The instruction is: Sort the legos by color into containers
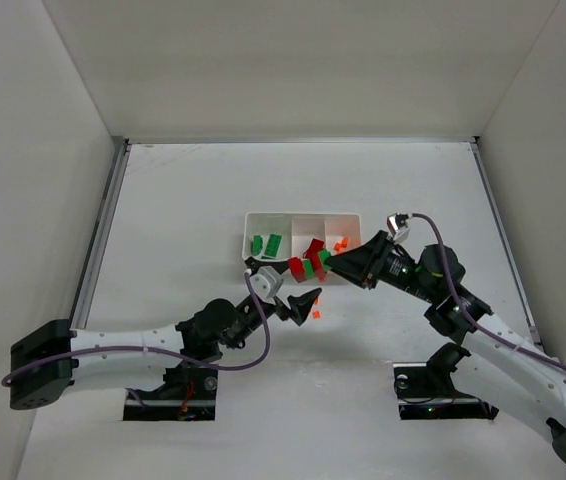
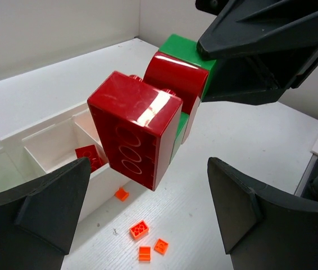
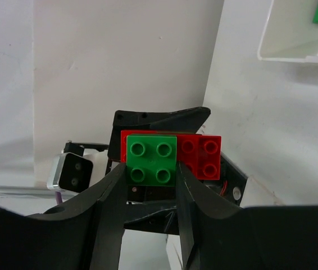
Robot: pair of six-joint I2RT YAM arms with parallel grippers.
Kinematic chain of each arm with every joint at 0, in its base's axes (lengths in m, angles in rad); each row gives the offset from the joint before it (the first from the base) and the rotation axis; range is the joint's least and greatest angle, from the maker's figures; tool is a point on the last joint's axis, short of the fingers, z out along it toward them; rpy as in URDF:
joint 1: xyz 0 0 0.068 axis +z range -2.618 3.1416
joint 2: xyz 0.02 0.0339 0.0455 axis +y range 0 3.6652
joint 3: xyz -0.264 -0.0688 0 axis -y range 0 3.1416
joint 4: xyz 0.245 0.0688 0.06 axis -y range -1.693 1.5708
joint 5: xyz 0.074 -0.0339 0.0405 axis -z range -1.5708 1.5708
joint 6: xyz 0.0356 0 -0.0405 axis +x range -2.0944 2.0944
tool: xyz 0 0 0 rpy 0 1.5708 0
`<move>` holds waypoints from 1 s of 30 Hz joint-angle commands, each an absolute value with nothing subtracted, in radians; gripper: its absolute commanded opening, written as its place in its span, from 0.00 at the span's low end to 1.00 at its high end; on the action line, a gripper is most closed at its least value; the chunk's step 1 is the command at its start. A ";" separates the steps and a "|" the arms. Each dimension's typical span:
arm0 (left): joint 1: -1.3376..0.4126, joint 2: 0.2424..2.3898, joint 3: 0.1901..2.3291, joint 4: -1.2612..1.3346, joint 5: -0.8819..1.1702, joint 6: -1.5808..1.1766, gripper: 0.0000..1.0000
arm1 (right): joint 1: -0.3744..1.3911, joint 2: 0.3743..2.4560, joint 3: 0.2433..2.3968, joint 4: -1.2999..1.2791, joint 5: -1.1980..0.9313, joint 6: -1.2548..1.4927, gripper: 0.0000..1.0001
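The right hand (image 1: 335, 262) is clamping a joined red-and-green plastic brick cluster (image 2: 148, 121) at 6 o'clock of the partly filled white divided plastic tray (image 1: 246, 232), the left hand (image 1: 301, 305) gaping wide, tiny orange pieces (image 2: 139, 229) awaiting sorting.

Legibility check, all three views: you have no text, label, brand, number or sign that can be read. In the right wrist view, the studs on the green lego (image 3: 151, 160) and on the red lego (image 3: 203, 156) just beside it are too soft for you to tell whether they carry any embossed mark.
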State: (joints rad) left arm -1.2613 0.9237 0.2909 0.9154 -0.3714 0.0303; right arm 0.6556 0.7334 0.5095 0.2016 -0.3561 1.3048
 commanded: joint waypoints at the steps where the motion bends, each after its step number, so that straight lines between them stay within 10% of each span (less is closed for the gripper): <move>1: -1.266 0.904 0.342 0.959 -0.354 0.055 0.83 | 0.657 0.724 0.560 0.189 -0.382 1.298 0.22; 14: -1.275 0.916 0.356 0.963 -0.305 0.046 0.69 | 0.665 0.749 0.558 0.199 -0.394 1.293 0.22; 30: -1.312 0.882 0.350 0.957 -0.331 0.032 0.28 | 0.668 0.761 0.548 0.218 -0.385 1.292 0.31</move>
